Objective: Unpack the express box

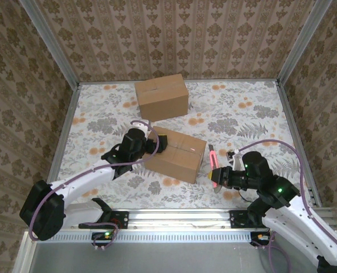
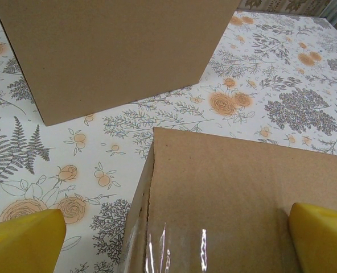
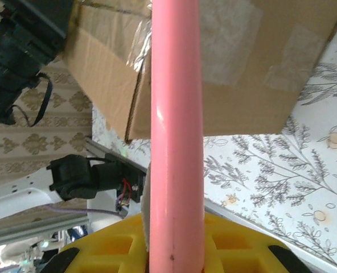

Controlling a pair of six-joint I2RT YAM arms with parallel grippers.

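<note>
Right wrist: pink tool (image 3: 177, 114), perhaps cutter.

Express box (image 1: 177, 154) – brown cardboard, oblong, closed. Flaps sealed with clear glossy tape along top seam and over end. Laid flat mid-table, turned askew to table edges.

Second box (image 1: 161, 96) – brown cardboard, closed, seam seen on top. Set flat toward back of table, apart from express box, floral cloth visible between.

Pink cutter (image 1: 214, 165) – slender straight bar, plain pink. Positioned just beside right end of express box, tip directed at taped end. Blade not discernible.
</note>
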